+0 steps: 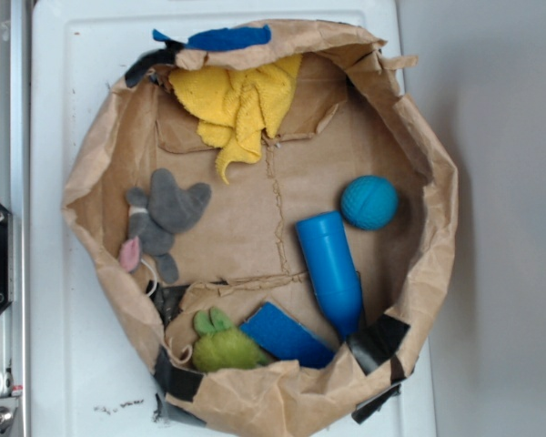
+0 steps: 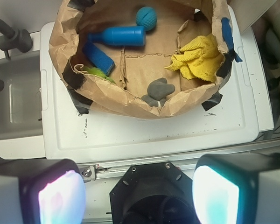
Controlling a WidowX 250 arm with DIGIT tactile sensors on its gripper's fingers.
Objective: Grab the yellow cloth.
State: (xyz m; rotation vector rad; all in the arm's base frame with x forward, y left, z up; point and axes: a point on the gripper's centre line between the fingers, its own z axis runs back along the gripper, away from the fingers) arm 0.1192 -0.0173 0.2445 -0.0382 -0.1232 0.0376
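We hang our claw point(image 2: 139, 189) high and clear of the paper bin point(image 1: 437, 182), jaws spread and empty, to survey the whole lot first; the yellow cloth point(image 1: 240, 104) lies bunched against the bin's wall, apart from the grey mouse point(image 1: 164, 218).

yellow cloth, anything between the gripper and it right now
No: the paper bag's near wall stays below the line between the gripper and the yellow cloth. The grey plush mouse sits just inside that wall, left of the cloth. From above, nothing covers the cloth.
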